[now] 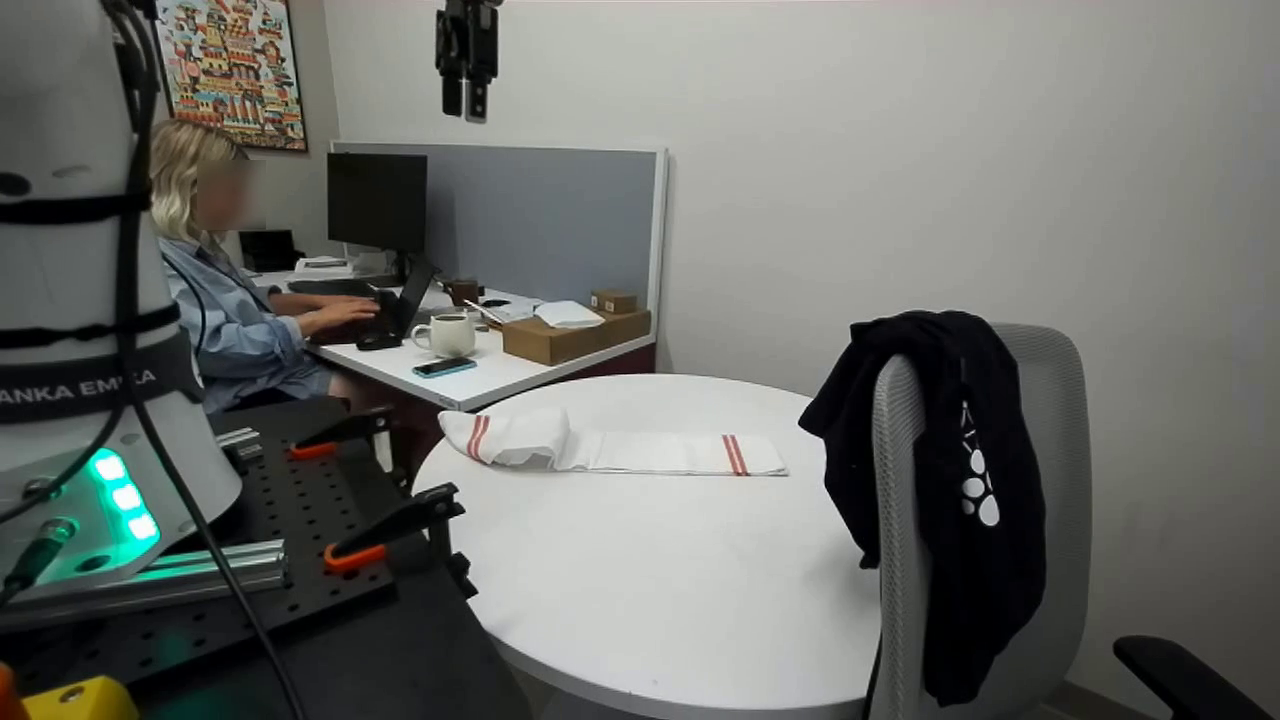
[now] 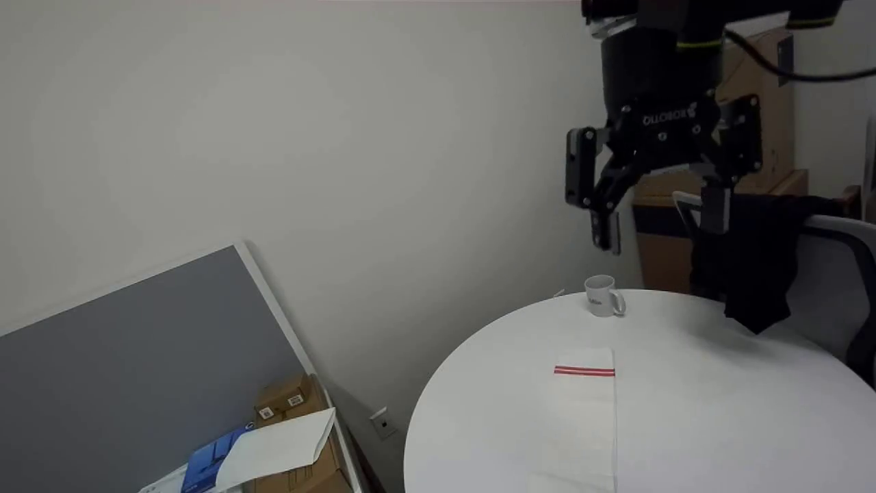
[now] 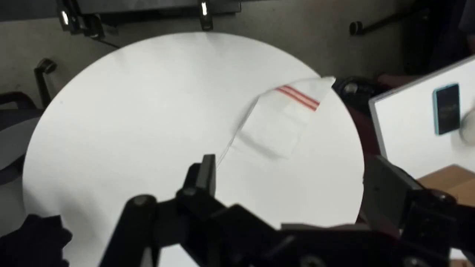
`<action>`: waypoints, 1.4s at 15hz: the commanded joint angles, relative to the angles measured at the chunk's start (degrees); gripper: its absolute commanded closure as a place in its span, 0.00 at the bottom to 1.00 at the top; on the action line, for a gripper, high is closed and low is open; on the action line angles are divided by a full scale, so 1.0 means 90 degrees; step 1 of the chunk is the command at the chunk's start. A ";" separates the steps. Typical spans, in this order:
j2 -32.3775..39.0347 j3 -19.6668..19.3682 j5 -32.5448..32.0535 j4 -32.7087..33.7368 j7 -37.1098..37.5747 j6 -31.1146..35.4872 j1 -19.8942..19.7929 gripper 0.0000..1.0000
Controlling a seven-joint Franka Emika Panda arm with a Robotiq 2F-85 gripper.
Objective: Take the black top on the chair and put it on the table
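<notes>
The gripper (image 2: 661, 222) hangs above the round white table (image 2: 705, 424) in an exterior view, its fingers spread wide apart. On the table lies a red-striped white cloth (image 2: 582, 411); a mug (image 2: 599, 298) stands near the table's rim, and cardboard boxes (image 2: 779, 130) rise beyond the table.

In an exterior view, the black top (image 1: 950, 470) is draped over the chair (image 1: 1060, 440) beside the table. Past the table, a person (image 1: 240, 300) sits at a desk (image 1: 490, 385) with a monitor (image 1: 377, 200).

In the wrist view, one corner of the cloth pokes past the table's rim, and a phone (image 3: 446, 108) lies on the desk near the table.
</notes>
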 commanded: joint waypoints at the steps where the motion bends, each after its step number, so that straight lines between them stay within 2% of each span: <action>1: 0.0321 -0.0257 -0.0253 0.0160 0.0075 0.0697 -0.0397 0.00; 8: 0.1514 -0.1046 -0.0235 0.0381 0.0092 0.2275 -0.1170 0.00; 12: 0.2365 -0.1220 -0.0678 0.0758 0.0661 0.2999 -0.1757 0.00; 15: 0.2856 -0.1405 -0.0826 0.1045 0.1227 0.3106 -0.2054 0.00; 21: 0.3507 -0.1974 -0.0531 0.1558 0.1857 0.3002 -0.2283 0.00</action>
